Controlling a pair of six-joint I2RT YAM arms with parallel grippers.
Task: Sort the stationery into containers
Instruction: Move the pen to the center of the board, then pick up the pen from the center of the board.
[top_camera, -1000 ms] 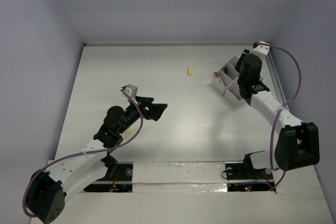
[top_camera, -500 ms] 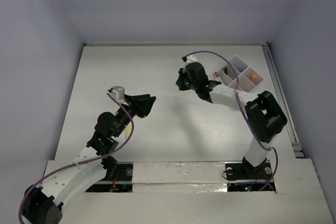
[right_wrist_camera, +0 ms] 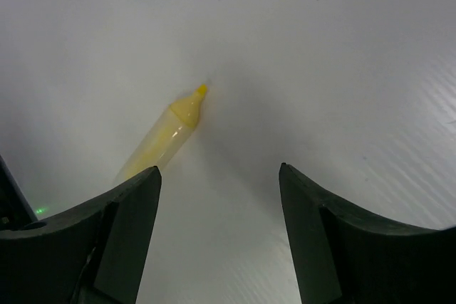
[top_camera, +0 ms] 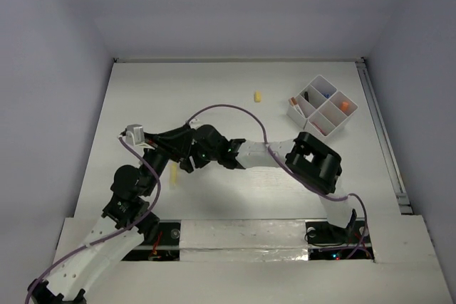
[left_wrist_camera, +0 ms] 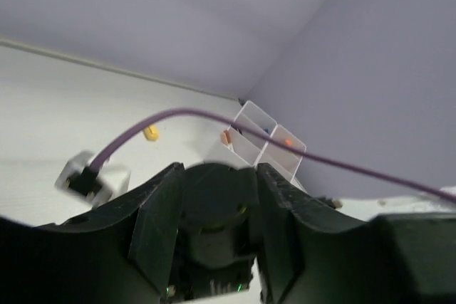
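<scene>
Right hand [right_wrist_camera: 219, 169] spread wide over the yellow tube [right_wrist_camera: 165, 139]
The tube lies flat on the bench [right_wrist_camera: 320, 48] just ahead of one fingertip, untouched; this hand holds nothing. The left hand [left_wrist_camera: 219, 170] beside it is also parted and empty. The white tray [top_camera: 322, 105] stands well apart, far right.

Bright even light, left-wrist view perhaps blurred
</scene>
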